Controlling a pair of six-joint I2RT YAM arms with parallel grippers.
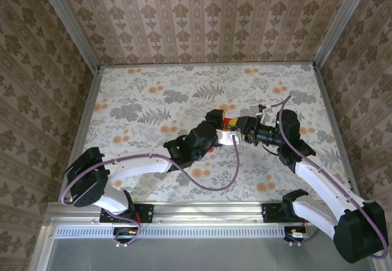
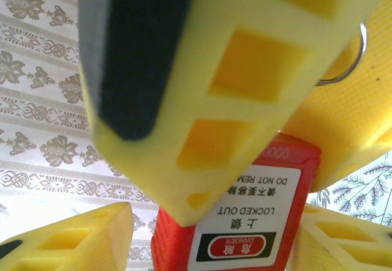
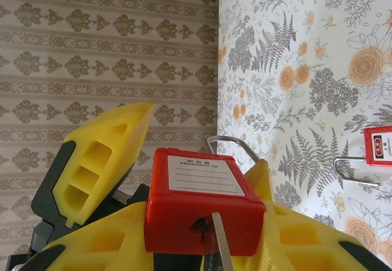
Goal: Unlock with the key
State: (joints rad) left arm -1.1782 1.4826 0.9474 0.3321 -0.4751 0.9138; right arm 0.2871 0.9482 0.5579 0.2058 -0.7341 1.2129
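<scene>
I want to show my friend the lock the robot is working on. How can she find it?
Look at the middle of the flowery table, where the left arm and right arm meet. The red padlock sits there among yellow fingers. Unlike the other red padlock lying alone on the table, it has a key at its keyhole.

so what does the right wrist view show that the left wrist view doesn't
Right wrist, not left: the keyhole end of the red padlock with a metal key blade at it, the "property of" label, and a second padlock lying on the table. Left wrist, not right: the upside-down danger label reading "locked out". Both: that red padlock among yellow tool fingers, with the patterned wall behind.
</scene>
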